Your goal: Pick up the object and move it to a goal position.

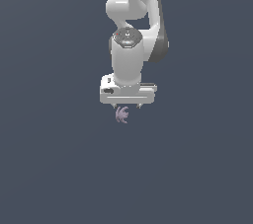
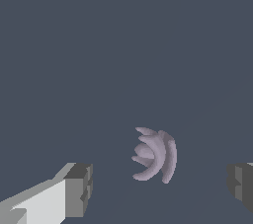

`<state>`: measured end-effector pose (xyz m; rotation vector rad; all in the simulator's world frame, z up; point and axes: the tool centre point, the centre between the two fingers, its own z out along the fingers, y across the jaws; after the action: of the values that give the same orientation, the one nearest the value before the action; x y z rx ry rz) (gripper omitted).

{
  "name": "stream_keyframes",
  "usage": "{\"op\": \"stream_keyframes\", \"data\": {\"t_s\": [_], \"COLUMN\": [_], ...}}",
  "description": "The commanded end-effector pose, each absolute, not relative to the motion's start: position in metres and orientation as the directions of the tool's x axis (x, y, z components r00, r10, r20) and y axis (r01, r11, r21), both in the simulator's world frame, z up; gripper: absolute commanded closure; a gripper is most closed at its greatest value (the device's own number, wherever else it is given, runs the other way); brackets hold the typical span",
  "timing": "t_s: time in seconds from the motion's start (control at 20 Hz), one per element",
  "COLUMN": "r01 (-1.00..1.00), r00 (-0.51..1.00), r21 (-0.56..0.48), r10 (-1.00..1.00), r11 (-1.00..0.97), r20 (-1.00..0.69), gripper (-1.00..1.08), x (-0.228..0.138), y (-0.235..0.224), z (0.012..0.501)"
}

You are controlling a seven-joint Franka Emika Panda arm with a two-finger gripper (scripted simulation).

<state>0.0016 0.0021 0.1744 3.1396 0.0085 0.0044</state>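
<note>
The object (image 1: pixel 122 115) is a tiny pale purple-pink spiky thing with curved prongs. In the exterior view it sits on the dark grey floor just below the white gripper (image 1: pixel 126 106), slightly toward the exterior view's left of its middle. In the wrist view the object (image 2: pixel 155 155) lies between the two fingers, which stand wide apart; one fingertip (image 2: pixel 79 188) and the other fingertip (image 2: pixel 241 184) show at either side. The gripper (image 2: pixel 160 187) is open and empty, and neither finger touches the object.
The white Panda arm (image 1: pixel 132 25) rises above the gripper toward the top of the exterior view. The dark grey floor (image 1: pixel 59 159) surrounds the object. No goal marker shows in either view.
</note>
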Motion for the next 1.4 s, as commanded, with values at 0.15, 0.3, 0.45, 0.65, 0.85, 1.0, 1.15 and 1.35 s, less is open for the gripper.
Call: {"op": "stream_keyframes", "data": {"t_s": [0.15, 0.3, 0.45, 0.65, 0.85, 1.0, 1.15, 1.35], "r01": [0.005, 0.004, 0.003, 0.003, 0.001, -0.008, -0.024, -0.056], "r00": [1.0, 1.0, 1.0, 1.0, 1.0, 1.0, 1.0, 0.998], "r21": [0.006, 0.018, 0.03, 0.033, 0.031, 0.028, 0.023, 0.014], "r10": [0.005, 0.005, 0.004, 0.003, 0.001, -0.008, -0.024, -0.056], "r11": [-1.0, -1.0, -1.0, -0.999, -1.0, -1.0, -0.999, -0.998], "r20": [0.005, 0.01, 0.015, 0.016, 0.016, 0.015, 0.013, 0.009], "gripper": [-0.92, -0.92, -0.92, -0.92, -0.92, -0.92, -0.92, -0.92], "x": [0.002, 0.002, 0.002, 0.002, 0.002, -0.001, -0.005, -0.014], "y": [0.001, -0.004, -0.008, -0.009, -0.009, -0.01, -0.011, -0.014], "z": [0.176, 0.179, 0.183, 0.183, 0.181, 0.175, 0.163, 0.141]}}
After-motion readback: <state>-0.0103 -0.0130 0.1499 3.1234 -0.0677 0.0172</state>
